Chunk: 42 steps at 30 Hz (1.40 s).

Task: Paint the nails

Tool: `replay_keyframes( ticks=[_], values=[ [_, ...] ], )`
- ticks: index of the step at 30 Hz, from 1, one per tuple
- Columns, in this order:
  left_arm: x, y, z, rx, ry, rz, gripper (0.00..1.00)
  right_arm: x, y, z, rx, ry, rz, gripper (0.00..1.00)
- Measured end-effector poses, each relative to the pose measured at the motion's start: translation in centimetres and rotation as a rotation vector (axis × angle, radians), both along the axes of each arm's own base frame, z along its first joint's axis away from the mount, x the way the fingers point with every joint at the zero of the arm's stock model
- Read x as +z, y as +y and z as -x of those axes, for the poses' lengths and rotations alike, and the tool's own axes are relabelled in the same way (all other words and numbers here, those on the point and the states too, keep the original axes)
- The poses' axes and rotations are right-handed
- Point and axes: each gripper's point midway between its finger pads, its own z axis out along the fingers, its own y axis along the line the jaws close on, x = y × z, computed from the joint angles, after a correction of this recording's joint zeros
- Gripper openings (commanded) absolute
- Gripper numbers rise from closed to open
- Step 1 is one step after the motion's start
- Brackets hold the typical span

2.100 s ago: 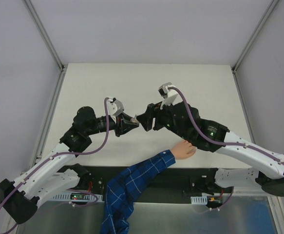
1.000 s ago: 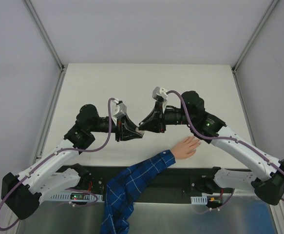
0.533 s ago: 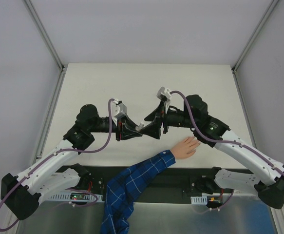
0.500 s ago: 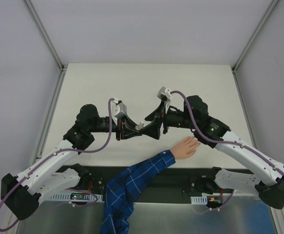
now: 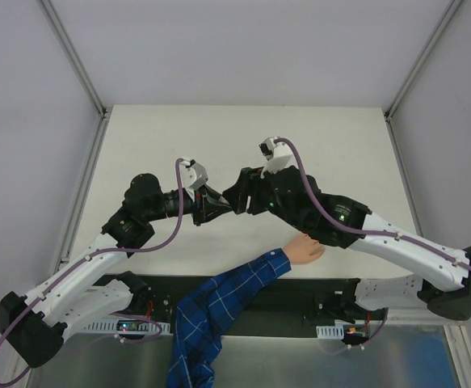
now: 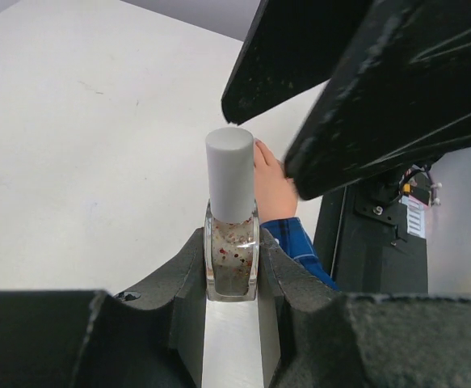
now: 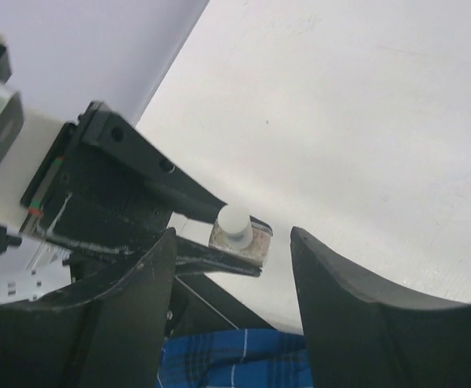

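Note:
My left gripper [image 5: 217, 202] is shut on a small clear nail polish bottle [image 6: 232, 257] with red flecks and a grey-white cap [image 6: 229, 174], held above the table. My right gripper [image 5: 233, 196] is open, its black fingers [image 6: 397, 97] just off the cap on either side. In the right wrist view the gripper [image 7: 231, 242] frames the cap [image 7: 234, 221], apart from it. The pale hand [image 5: 302, 246] with the blue plaid sleeve [image 5: 235, 297] lies at the table's near edge. My right arm covers its fingertips, so the nails cannot be made out.
The white table [image 5: 154, 145] is bounded by metal frame posts [image 5: 77, 61] at the back corners. The black base plate [image 5: 300, 303] with the arm mounts runs along the near edge. The hand also shows behind the bottle in the left wrist view [image 6: 274, 190].
My right gripper has lifted and turned from beside the left gripper to face the bottle's cap. My right arm has dropped over the hand's fingertips. My left gripper still holds the bottle.

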Motion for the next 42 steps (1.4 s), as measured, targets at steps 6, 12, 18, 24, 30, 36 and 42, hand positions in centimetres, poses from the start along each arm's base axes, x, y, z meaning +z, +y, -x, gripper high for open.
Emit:
replay_keyframes(
  ticks=[6, 12, 18, 24, 30, 36, 42],
  values=[
    [-0.1, 0.2, -0.4, 0.027, 0.004, -0.006, 0.0, -1.4, 1.6, -1.6, -0.122, 0.015, 0.078, 0.48],
    [0.1, 0.4, -0.3, 0.032, -0.002, -0.002, 0.0, -3.0, 2.1, -2.0, -0.162, 0.027, 0.126, 0.36],
    [0.0, 0.1, 0.5, -0.017, 0.004, -0.001, 0.0, -2.9, 1.9, -1.4, -0.124, -0.004, 0.099, 0.01],
    [0.2, -0.5, 2.6, -0.15, 0.013, 0.014, 0.0, -2.9, 1.5, 0.3, 0.119, -0.087, 0.06, 0.0],
    [0.4, -1.1, 5.6, -0.348, 0.06, 0.038, 0.0, -2.7, 1.3, 3.7, 0.624, -0.21, -0.014, 0.0],
    [0.3, -0.9, 6.0, -0.362, 0.071, 0.034, 0.0, -2.7, 1.6, 4.3, 0.741, -0.231, -0.048, 0.29],
    [0.2, -0.8, 5.0, -0.295, 0.022, 0.019, 0.0, -3.3, 0.6, 2.5, 0.557, -0.134, -0.026, 0.68]
  ],
)
